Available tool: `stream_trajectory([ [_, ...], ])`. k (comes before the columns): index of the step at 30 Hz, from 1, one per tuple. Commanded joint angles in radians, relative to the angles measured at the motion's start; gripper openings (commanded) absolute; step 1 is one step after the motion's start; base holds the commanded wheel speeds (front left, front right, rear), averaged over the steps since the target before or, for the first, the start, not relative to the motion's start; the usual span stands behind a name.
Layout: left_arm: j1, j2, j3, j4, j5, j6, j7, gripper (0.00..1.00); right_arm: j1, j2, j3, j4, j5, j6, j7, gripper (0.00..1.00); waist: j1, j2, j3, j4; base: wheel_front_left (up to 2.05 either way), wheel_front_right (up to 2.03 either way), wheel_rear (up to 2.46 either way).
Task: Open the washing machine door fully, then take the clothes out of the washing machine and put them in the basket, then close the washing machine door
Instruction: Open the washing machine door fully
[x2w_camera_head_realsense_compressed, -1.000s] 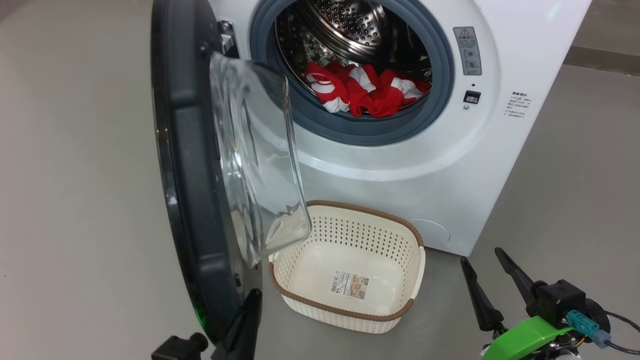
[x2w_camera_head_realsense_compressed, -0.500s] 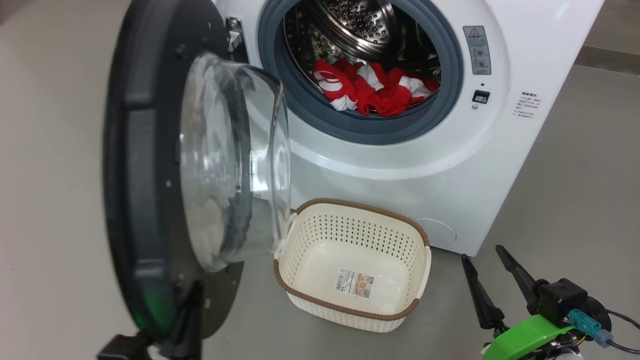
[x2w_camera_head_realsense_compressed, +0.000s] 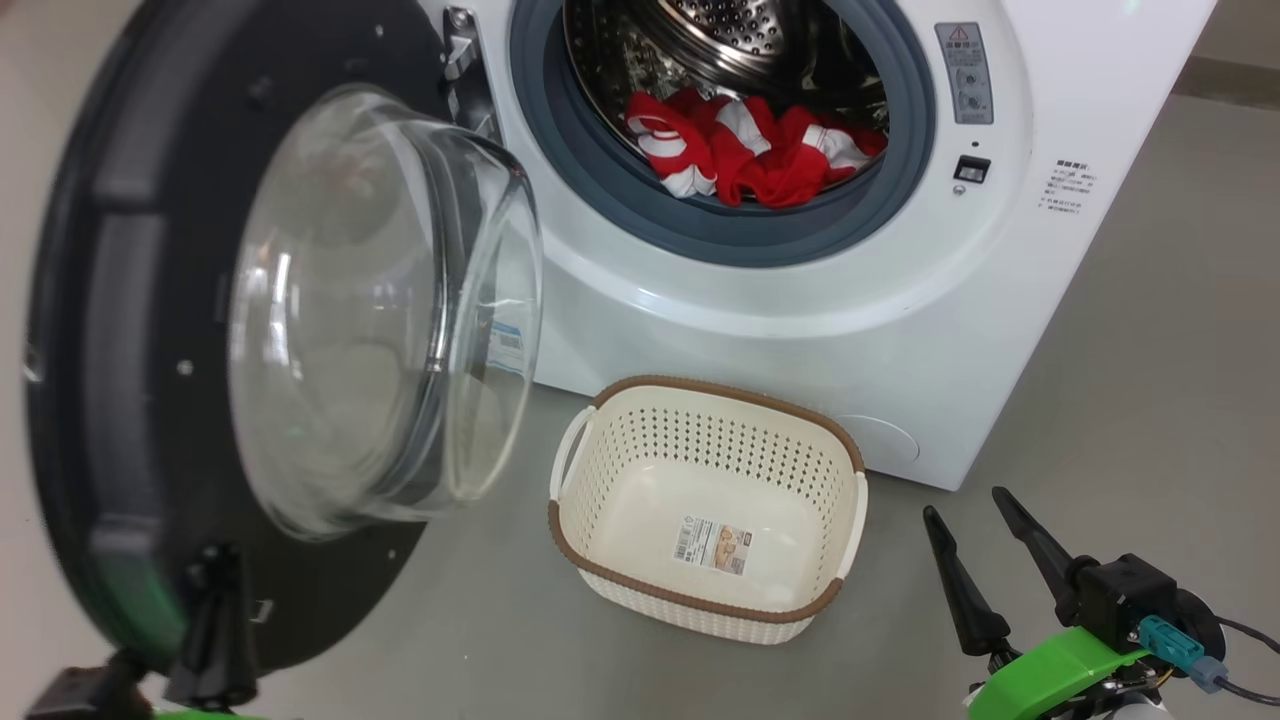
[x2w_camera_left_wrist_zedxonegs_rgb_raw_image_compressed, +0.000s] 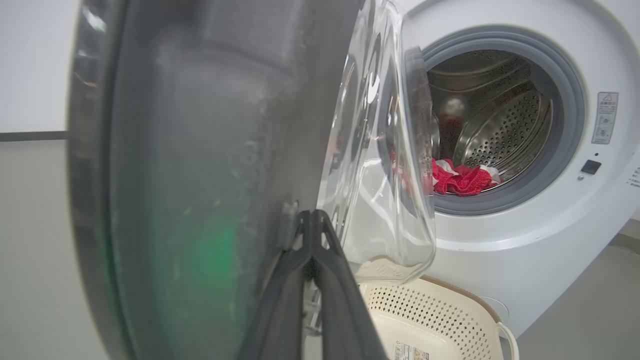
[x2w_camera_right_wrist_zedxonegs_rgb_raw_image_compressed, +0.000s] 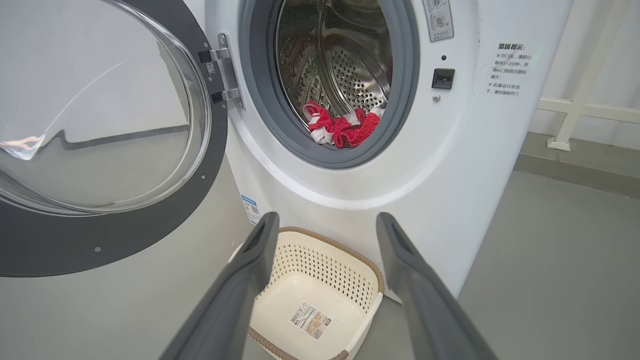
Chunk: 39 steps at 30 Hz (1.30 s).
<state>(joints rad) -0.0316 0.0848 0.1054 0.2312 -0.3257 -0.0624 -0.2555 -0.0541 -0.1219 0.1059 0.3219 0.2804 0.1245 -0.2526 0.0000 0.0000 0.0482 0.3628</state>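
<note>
One washing machine door (x2w_camera_head_realsense_compressed: 130, 300), black ring with a bulging clear glass bowl (x2w_camera_head_realsense_compressed: 380, 300), stood swung wide on its hinge (x2w_camera_head_realsense_compressed: 462, 40) to the left of the opening, inner face towards the near side.
One left pincer (x2w_camera_head_realsense_compressed: 215, 590), fingers pressed together and pinching nothing, lay at the lower part of the door's ring; in the left wrist view its tips (x2w_camera_left_wrist_zedxonegs_rgb_raw_image_compressed: 312, 220) sat against the inner face beside the glass, though whether they touched could not be told.
One heap of clothes (x2w_camera_head_realsense_compressed: 750, 155), red with white panels, lay low in the steel drum (x2w_camera_head_realsense_compressed: 720, 30), just behind the grey gasket (x2w_camera_head_realsense_compressed: 560, 170).
One washing machine (x2w_camera_head_realsense_compressed: 760, 330), white, stood at the far side.
One basket (x2w_camera_head_realsense_compressed: 690, 602), cream with a brown rim, sat on the grey floor (x2w_camera_head_realsense_compressed: 1150, 350) just near of the machine, a sticker (x2w_camera_head_realsense_compressed: 712, 545) on its bottom.
One right pincer (x2w_camera_head_realsense_compressed: 965, 505), fingers spread and holding nothing, hung at the near right, apart from the basket.
</note>
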Motion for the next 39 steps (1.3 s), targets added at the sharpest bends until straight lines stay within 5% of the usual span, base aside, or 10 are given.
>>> stream_trajectory([
  [1,-0.051,0.038,0.060,-0.019,0.005,0.002,-0.006,0.00,-0.030,-0.013,0.021,-0.026,-0.009,0.006,-0.009,1.00,0.0000,0.0000,0.006,-0.003,0.00,0.00,0.00],
  [39,-0.394,0.166,0.462,0.365,0.132,-0.052,-0.006,0.00,-0.105,-0.063,0.028,-0.057,-0.037,0.006,-0.009,1.00,0.0000,0.0000,0.153,-0.056,0.00,0.00,0.00],
])
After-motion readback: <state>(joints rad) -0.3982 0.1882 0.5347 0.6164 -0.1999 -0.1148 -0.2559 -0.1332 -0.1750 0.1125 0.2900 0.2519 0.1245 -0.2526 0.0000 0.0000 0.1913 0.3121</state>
